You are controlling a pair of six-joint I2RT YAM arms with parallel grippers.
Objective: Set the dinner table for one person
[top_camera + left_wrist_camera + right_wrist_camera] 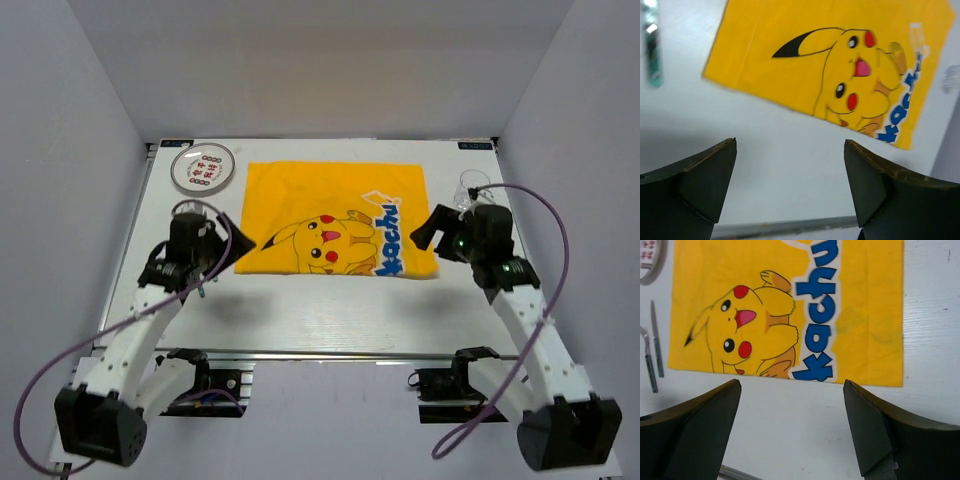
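Both arms reach forward over the large white grooved rectangular dinner table (320, 310), flanking its yellow cartoon-printed cloth placemat (335, 215); left gripper (790, 150) and right gripper (791, 390) hover with jaws spread (nothing held).

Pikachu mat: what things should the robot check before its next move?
1. Yellow mat spread out on the dinner table: ok.
2. Plate on the mat: not ok, it sits on the table beyond the mat's far left corner.
3. Left jaws open and empty: ok.
4. Right jaws open and empty: ok.
5. Glass upright near the right arm: ok.
6. Cutlery reachable, lying on the table left of the mat: ok.
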